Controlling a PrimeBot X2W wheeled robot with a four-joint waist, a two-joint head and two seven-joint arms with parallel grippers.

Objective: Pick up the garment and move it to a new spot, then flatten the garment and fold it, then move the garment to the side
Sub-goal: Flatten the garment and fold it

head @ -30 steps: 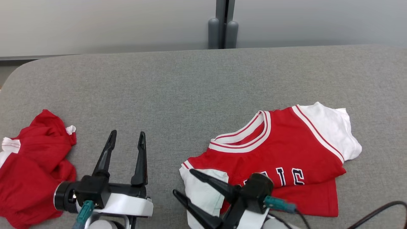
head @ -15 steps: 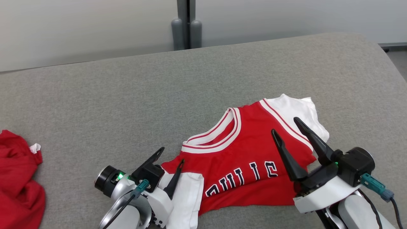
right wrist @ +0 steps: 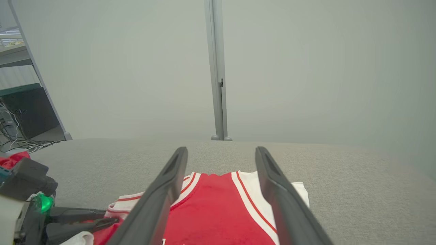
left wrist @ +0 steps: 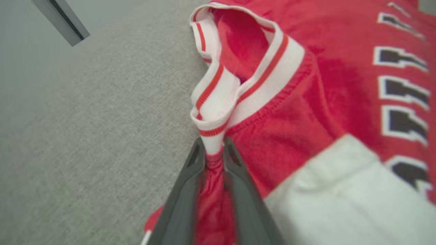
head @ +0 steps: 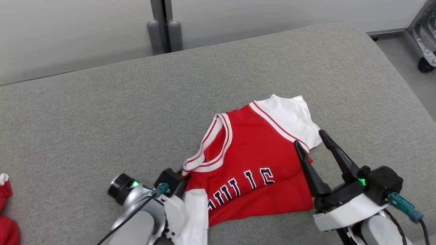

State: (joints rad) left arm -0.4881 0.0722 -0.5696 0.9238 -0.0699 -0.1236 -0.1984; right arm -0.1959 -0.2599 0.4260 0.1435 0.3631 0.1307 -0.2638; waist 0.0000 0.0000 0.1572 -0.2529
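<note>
The garment [head: 252, 160] is a red jersey with white sleeves and dark lettering, lying rumpled on the grey padded table [head: 102, 119]. My left gripper [head: 181, 183] sits at its near left corner. The left wrist view shows this gripper [left wrist: 214, 146] shut on the red fabric just below the striped collar [left wrist: 218, 102], which bunches up from the jaws. My right gripper [head: 309, 137] hovers open over the jersey's right side, by the white sleeve [head: 289, 115]. In the right wrist view the right gripper [right wrist: 221, 149] is open above the jersey [right wrist: 211, 211], with the left gripper [right wrist: 98, 217] at lower left.
Another red garment [head: 5, 221] lies at the table's far left. A grey post [head: 163, 30] stands behind the table against the wall. The table's right edge drops to the floor, where a wheeled metal frame [head: 425, 41] stands.
The head camera has swung right. My left gripper reached the jersey's collar and shut on it, bunching the fabric. The right gripper stays open over the jersey's right side.
</note>
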